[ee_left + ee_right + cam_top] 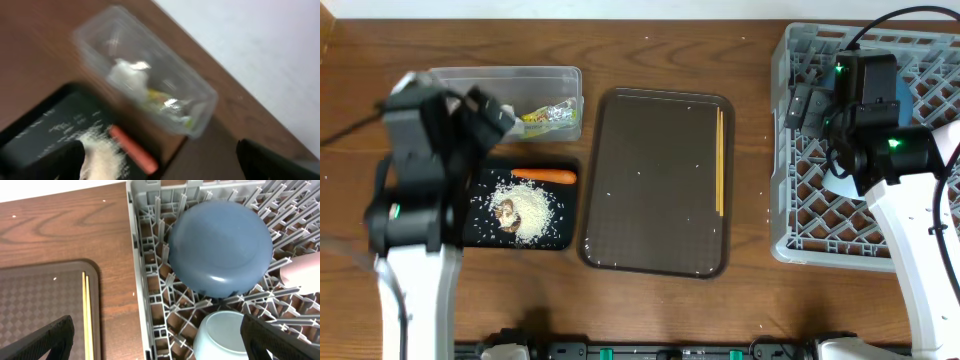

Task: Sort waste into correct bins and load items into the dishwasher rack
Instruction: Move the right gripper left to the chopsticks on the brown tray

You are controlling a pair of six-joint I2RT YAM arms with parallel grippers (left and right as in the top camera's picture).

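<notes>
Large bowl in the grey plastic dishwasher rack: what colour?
Dark blue, plain, no pattern; the large bowl shows best in the right wrist view.

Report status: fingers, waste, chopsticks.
Left fingers open, right fingers open, both empty. Wrapper in clear tub; carrot, rice in black tray. Chopsticks on brown tray, unobstructed.

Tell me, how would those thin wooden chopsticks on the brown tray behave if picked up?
The chopsticks look thin and straight, so they are probably stiff and very light. They lie flat on the tray beside one long rim, so getting a hold under them may be awkward. As they lie side by side, one might slip free or roll.
</notes>
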